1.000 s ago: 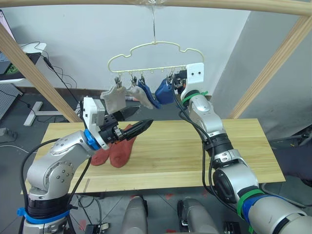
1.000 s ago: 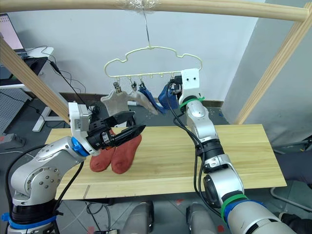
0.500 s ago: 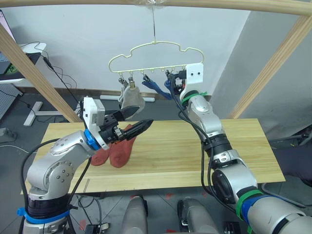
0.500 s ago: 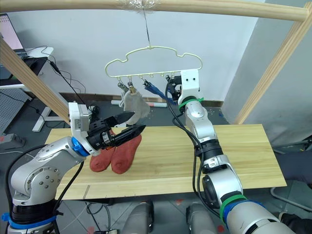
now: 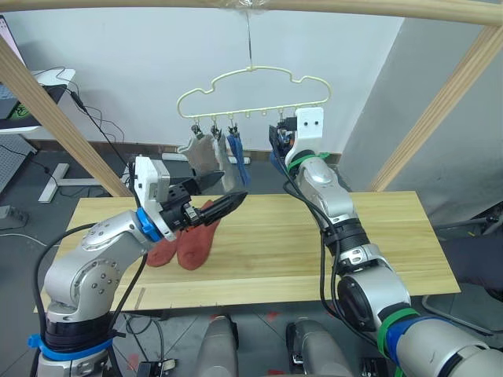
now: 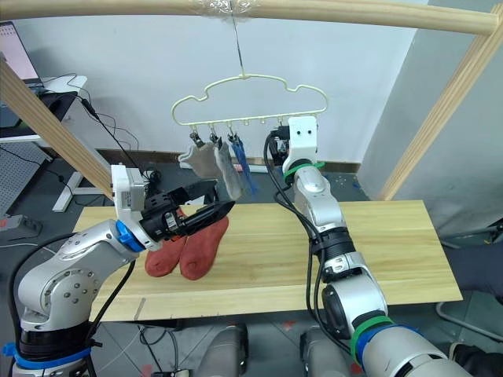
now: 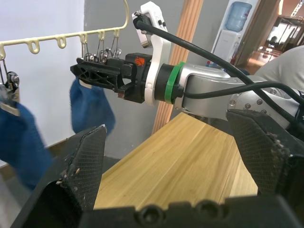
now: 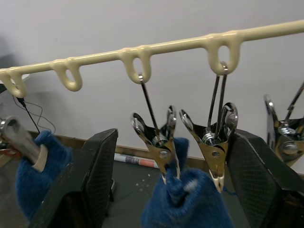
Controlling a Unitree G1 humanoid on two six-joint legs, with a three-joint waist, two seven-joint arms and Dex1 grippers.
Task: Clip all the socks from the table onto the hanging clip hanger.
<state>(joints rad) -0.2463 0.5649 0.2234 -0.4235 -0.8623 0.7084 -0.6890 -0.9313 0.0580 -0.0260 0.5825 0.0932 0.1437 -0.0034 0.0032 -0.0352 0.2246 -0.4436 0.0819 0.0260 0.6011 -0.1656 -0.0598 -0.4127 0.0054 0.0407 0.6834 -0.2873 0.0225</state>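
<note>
The clip hanger [image 5: 251, 93] hung by its hook from the wooden pole [image 5: 259, 6] of the frame above the table [image 5: 377, 243]. Two light grey socks [image 5: 206, 155] and a blue sock [image 5: 239, 163] hung from clips toward the hanger's left end, bunched close together. A second blue sock [image 8: 183, 202] hung from two neighbouring metal clips [image 8: 159, 142] near the right end. The right gripper [image 8: 171, 156] was raised to that row of clips, its two black fingers [image 8: 90, 180] spread wide on either side of the pair of clips and the blue sock, holding nothing. The left gripper [image 5: 212, 196] hovered above the table near its far left corner, its fingers also spread apart and empty. Beneath it, two rust-red socks [image 5: 189, 243] lay side by side on the table's left part, touching each other, close to the far edge.
</note>
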